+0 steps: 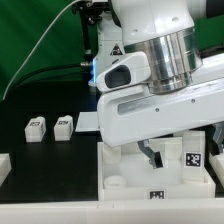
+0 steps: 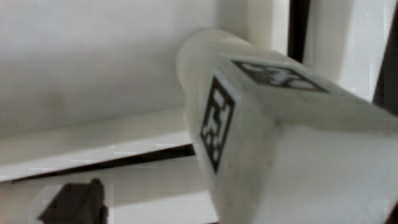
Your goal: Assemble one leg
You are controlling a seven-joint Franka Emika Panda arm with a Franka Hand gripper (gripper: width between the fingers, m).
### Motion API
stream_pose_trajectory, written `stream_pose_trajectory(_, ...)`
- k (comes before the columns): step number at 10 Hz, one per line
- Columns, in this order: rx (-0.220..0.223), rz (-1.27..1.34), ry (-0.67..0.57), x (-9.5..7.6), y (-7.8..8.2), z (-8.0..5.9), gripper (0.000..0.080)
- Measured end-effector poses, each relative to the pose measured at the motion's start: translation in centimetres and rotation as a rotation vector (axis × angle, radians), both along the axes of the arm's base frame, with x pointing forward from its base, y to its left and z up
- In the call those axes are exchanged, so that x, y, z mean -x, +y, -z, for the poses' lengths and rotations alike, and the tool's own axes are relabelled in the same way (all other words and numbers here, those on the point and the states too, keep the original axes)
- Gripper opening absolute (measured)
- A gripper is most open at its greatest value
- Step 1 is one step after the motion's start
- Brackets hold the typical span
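In the exterior view a leg (image 1: 190,153), a chunky white block with a square tag, stands upright at the right side of the large white tray (image 1: 120,172). My gripper (image 1: 151,155) hangs low over the tray with its fingers on either side of that leg. In the wrist view the same leg (image 2: 267,130) fills the frame, very close, with two tags showing. One dark fingertip (image 2: 71,202) shows, with a gap between it and the leg. The other finger is hidden behind the leg. The gripper (image 2: 199,208) looks open and grips nothing.
Two more legs (image 1: 36,127) (image 1: 63,125) lie on the black table at the exterior view's left. A flat white board (image 1: 88,122) lies behind them by the arm. Another white part (image 1: 3,166) sits at the left edge. The arm's body hides the table's right half.
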State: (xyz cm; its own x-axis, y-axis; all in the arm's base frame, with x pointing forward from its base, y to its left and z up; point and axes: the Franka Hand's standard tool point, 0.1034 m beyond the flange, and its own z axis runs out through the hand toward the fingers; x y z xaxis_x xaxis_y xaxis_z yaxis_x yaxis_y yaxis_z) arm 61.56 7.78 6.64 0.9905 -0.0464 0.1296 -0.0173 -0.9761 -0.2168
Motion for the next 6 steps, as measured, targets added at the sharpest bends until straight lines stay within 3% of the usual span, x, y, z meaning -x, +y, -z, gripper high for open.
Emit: stream_pose_trajectory(6, -0.002, -0.007, 0.005, 0.47, 0.71, 0.1, 0.0648)
